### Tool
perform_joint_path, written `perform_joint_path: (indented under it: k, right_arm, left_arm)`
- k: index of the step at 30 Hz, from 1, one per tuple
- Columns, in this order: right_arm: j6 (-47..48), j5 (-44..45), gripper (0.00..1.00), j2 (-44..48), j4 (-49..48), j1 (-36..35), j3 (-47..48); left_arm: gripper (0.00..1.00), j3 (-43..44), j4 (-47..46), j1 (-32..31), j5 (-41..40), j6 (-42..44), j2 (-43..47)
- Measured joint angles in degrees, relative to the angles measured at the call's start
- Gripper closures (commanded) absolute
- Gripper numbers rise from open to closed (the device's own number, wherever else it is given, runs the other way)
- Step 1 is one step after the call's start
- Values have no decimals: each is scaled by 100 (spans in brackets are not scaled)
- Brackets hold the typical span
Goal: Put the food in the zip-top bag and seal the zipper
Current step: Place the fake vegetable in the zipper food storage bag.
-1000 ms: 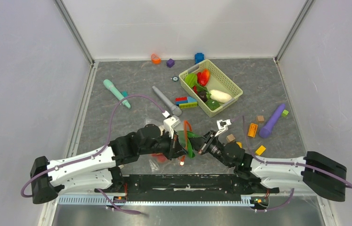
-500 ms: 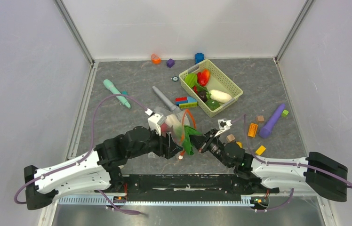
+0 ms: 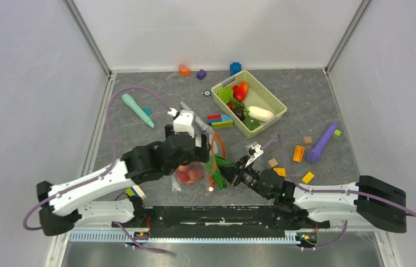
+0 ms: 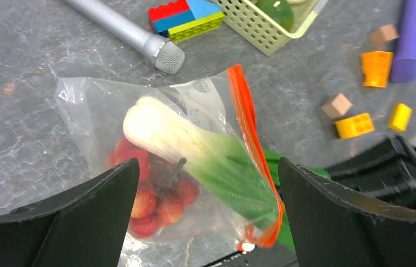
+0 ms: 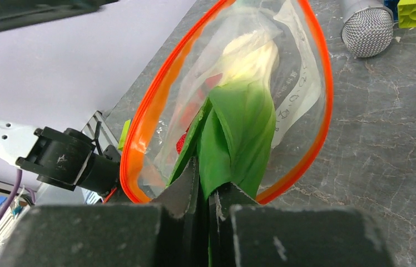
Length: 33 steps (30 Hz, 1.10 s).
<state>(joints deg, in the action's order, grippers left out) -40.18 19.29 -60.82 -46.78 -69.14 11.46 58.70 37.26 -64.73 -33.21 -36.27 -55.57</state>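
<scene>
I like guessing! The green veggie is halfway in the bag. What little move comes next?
Probably the right fingers push the bok choy a little deeper: its white stalk lies inside the bag beside the berries, but its leaves poke out past the zipper.

One bag (image 4: 94, 117), one basket (image 3: 267, 90) (green), one radish (image 3: 260, 113)

Worktop (image 3: 139, 89), grey marbled. Your inventory:
- zip-top bag (image 4: 94, 111), under your left tool (image 4: 204, 189)
- grey stick (image 3: 196, 119) and stacked bricks (image 3: 219, 120), just beyond it
- teal stick (image 3: 137, 109), well to its left
- lattice basket (image 3: 275, 100), beyond your right tool (image 3: 229, 173)
- purple stick (image 3: 321, 143), orange block (image 3: 298, 153), yellow block (image 3: 307, 177) and wooden cubes (image 3: 272, 163), to that tool's right
- three small blocks (image 3: 201, 74), well beyond both tools
</scene>
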Motion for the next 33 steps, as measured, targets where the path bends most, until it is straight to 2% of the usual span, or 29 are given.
perform_joint_path:
  k: [3,9,10,11,13,15,20,27,33]
  right_arm:
    - [140,37,100,0,59,-68,57]
    - [378,164,100,17,177,-216,118]
    - [409,186,100,22,192,-234,127]
    - [442,210,100,28,210,-256,133]
    - [490,254,100,42,232,-291,140]
    - [542,297,100,52,245,-323,140]
    - [608,396,100,103,291,-361,140]
    - [629,459,100,164,26,-363,90]
    - [704,809,100,186,-474,-389,-13]
  left_arm:
    - [0,348,52,22,-98,111,-730]
    - [0,721,90,398,249,291,-1906]
    - [4,769,90,442,295,297,-2031]
    - [10,828,101,494,341,319,-2170]
    - [27,931,120,538,369,341,-2369]
    - [50,1003,129,540,387,396,-2496]
    - [97,1093,142,542,411,586,-2540]
    - [98,1200,131,540,809,730,-2551]
    - [98,1191,-162,463,1692,726,-2398]
